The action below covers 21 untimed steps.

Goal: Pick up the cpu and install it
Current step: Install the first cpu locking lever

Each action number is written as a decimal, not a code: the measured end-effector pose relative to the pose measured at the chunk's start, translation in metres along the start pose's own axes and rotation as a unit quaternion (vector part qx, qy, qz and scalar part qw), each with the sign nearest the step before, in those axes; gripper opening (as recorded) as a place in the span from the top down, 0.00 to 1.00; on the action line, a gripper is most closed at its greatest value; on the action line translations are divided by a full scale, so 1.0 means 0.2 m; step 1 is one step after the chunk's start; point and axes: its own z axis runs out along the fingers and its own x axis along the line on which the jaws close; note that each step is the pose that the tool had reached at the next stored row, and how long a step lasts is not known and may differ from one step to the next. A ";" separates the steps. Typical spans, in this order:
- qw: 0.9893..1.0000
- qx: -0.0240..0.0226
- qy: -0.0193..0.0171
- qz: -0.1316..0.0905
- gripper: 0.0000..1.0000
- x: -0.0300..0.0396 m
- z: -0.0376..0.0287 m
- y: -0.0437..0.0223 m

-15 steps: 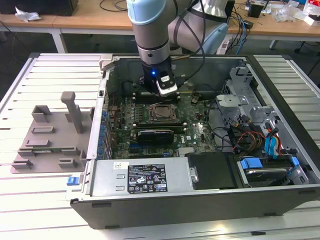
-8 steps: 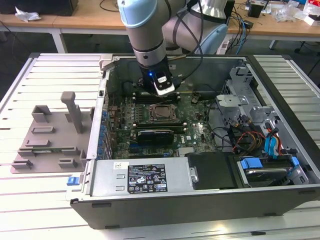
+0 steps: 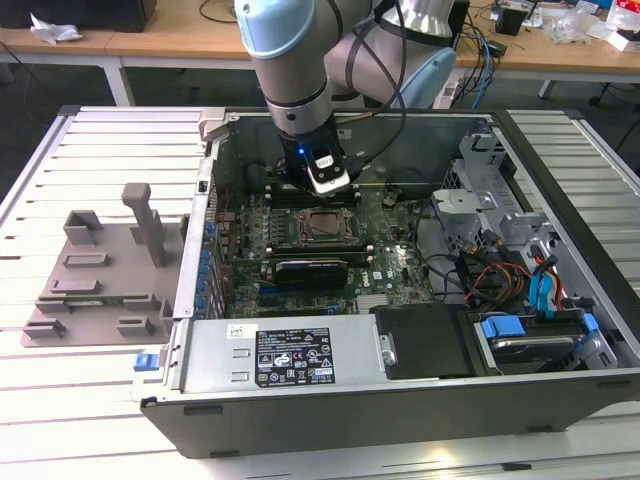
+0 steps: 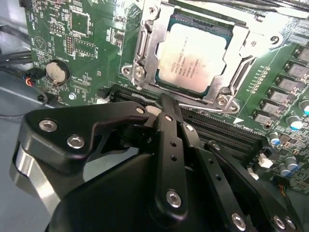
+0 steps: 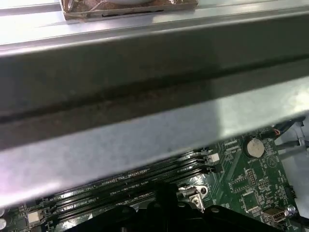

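Chip seated in its socket on the motherboard.
You see the cpu lying flat inside the metal socket frame, while your gripper hovers just beside it over the memory slots, fingers closed together, holding nothing.

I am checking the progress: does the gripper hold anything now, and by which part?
Nothing is held. The cpu sits in its socket, and the gripper, fingers together, is beside it.
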 end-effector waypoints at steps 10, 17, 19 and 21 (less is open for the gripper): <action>1.000 0.000 -0.001 0.000 0.89 -0.001 -0.003 -0.003; 1.000 -0.004 -0.011 -0.001 0.89 0.013 -0.003 0.015; 1.000 -0.005 -0.014 -0.001 0.89 0.026 -0.005 0.020; 1.000 -0.006 -0.019 -0.002 0.89 0.041 -0.003 0.018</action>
